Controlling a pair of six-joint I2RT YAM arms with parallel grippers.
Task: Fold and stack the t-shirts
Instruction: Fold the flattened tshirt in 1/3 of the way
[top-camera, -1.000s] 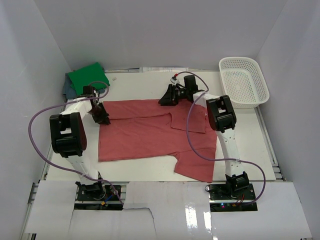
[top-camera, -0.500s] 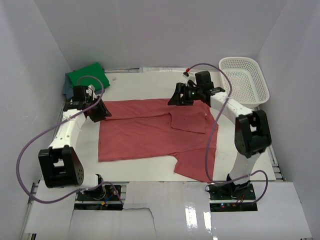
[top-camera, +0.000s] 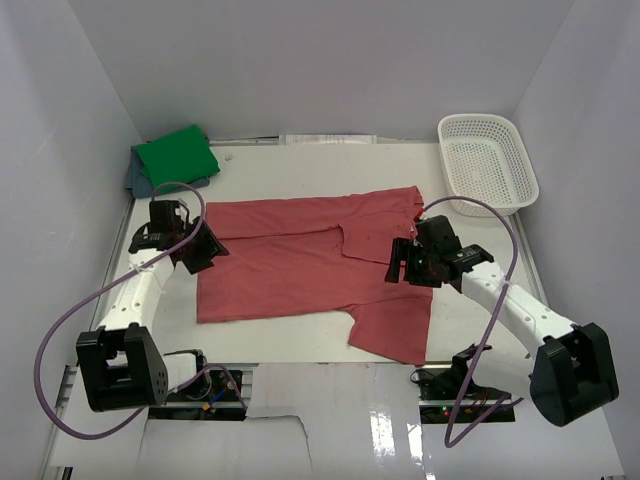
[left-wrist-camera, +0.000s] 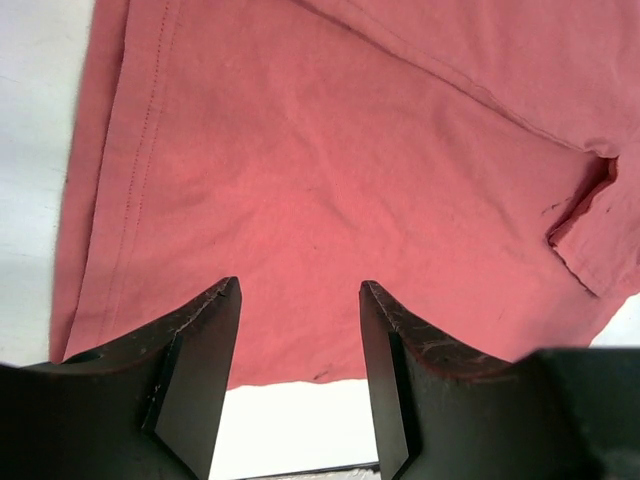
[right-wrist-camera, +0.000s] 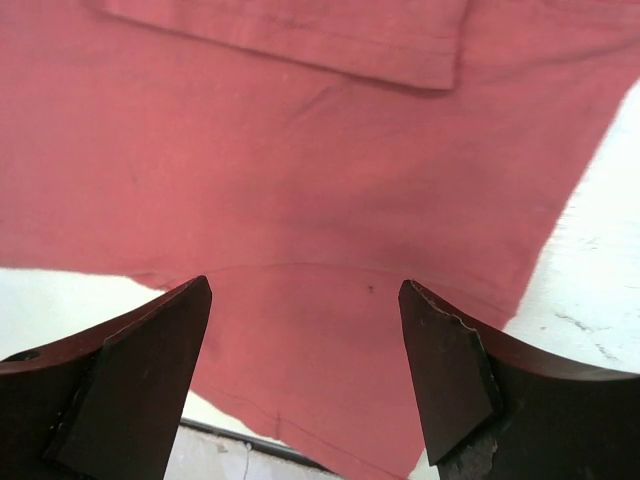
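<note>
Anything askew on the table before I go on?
Yes: the red t-shirt is folded unevenly; one sleeve juts out past its near right edge. The green t-shirt sits crooked on the blue-grey t-shirt, which peeks out beneath. No damage shows.

A white plastic lattice basket (top-camera: 478, 119) is sitting upright at the upper right of the overhead frame, resting on the far right corner of a white table (top-camera: 290, 170). Plain pale walls (top-camera: 320, 70) are rising on the left, top and right of that frame. A glossy white panel (top-camera: 330, 420) is lying across the bottom edge, catching a bright reflection right of centre.
</note>
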